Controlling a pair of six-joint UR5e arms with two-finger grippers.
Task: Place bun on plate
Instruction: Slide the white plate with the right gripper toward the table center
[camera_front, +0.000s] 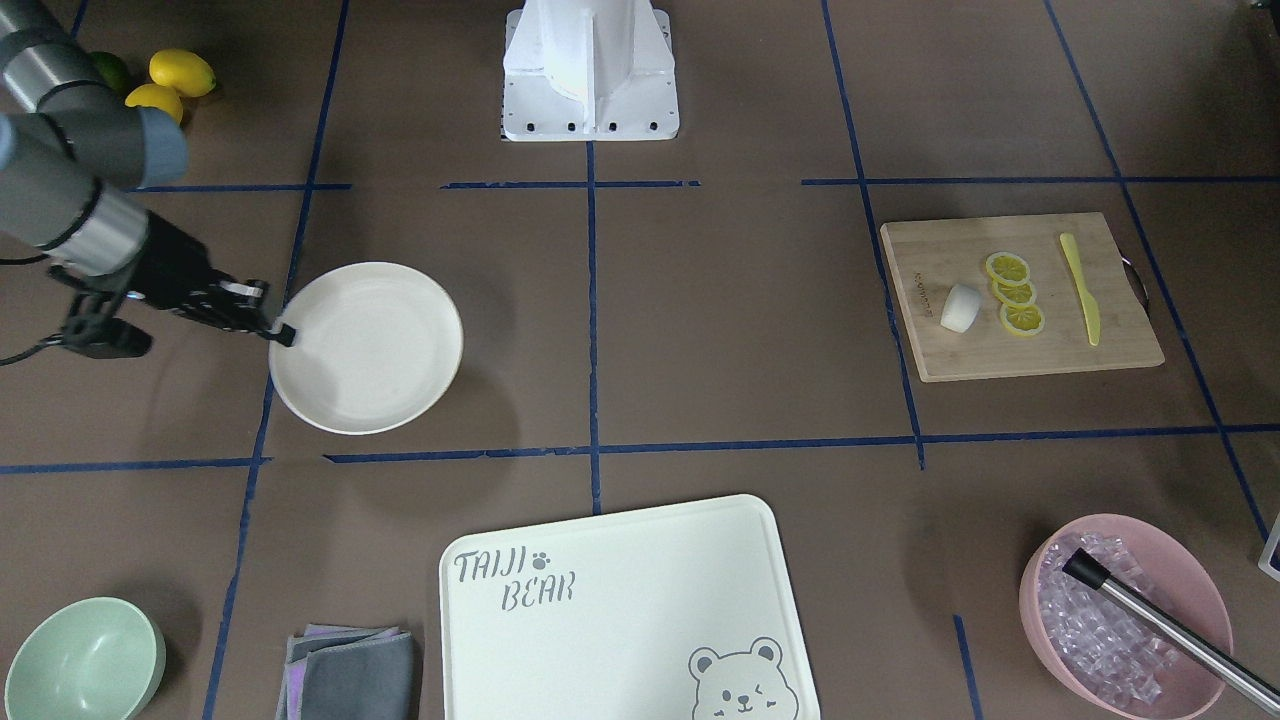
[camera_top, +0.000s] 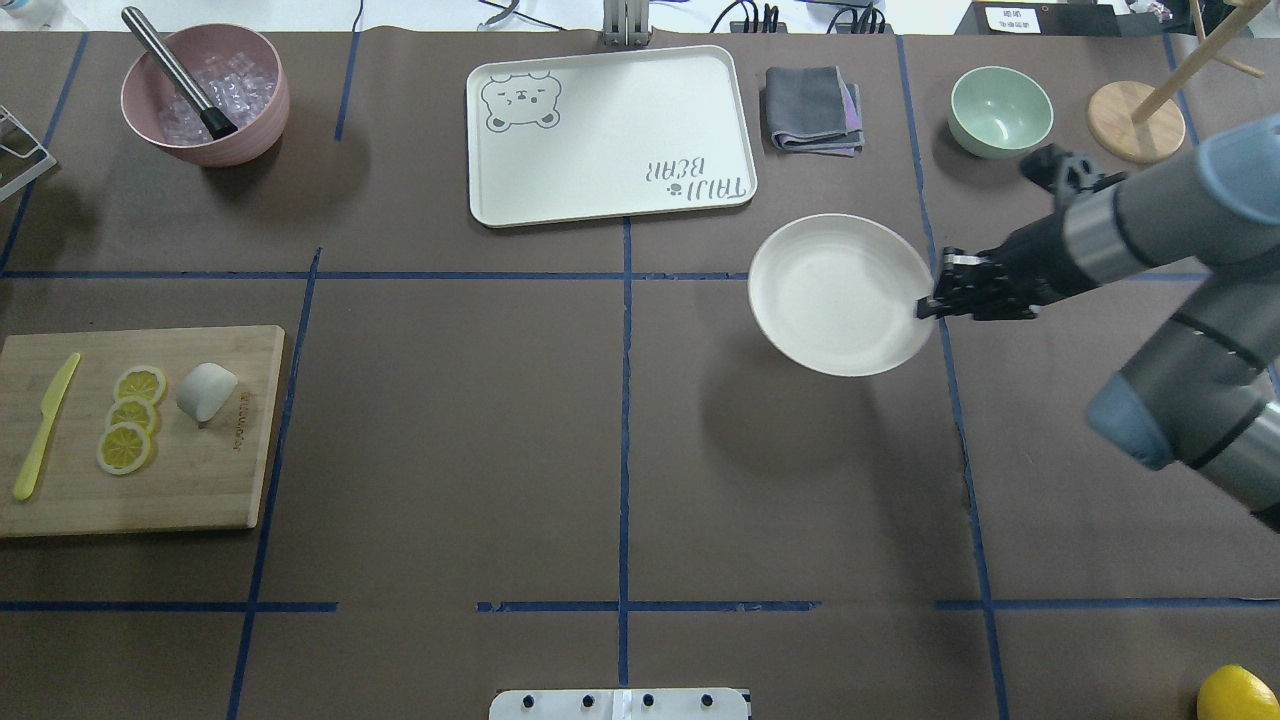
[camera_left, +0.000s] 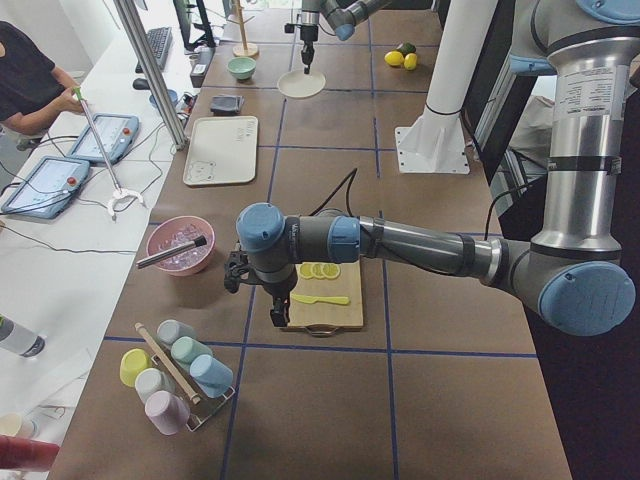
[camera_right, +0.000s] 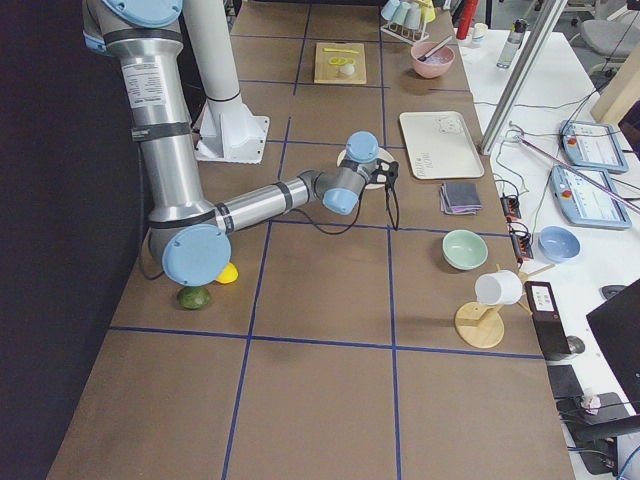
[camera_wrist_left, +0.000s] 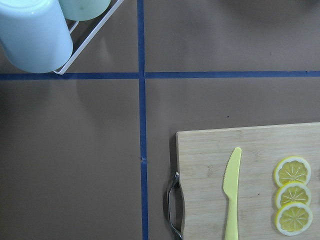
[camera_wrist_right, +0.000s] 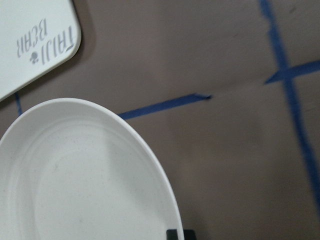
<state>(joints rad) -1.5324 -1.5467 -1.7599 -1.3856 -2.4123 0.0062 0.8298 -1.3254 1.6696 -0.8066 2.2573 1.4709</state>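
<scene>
1. Currently the bun (camera_top: 207, 390) lies on the cutting board (camera_top: 200, 490), just beside the lemon slices (camera_top: 130, 420), and neither arm touches it. It is well apart from the plate (camera_top: 830, 300), which is on the opposite side of the table (camera_top: 620, 450).
2. The right gripper (camera_top: 928, 306) has its fingers closed on the plate's rim, at the edge nearest that arm. The plate's shadow falls offset on the table, so I judge the plate is held raised rather than resting there.
3. The left gripper (camera_left: 278, 315) hangs over the board's handle end in the left side view, but I cannot tell whether it is open or closed. Its wrist camera shows no fingers, only the knife (camera_wrist_left: 231, 195), the slices, the board and its handle, and cups on a rack, with the bun out of frame.
4. The step in hand looks like positioning the plate. Picking up the bun is not yet done.
5. Next, the plate probably needs to be set flat, or held level, somewhere the left arm can reach.
6. That arm would then have to shift along the board, past the knife and slices, to come over the bun.
7. Its jaws would need to be wide enough for the rounded lump.
8. The bun looks smooth, so a light, centred grip seems wise, taking care not to nudge the nearest slice.
</scene>
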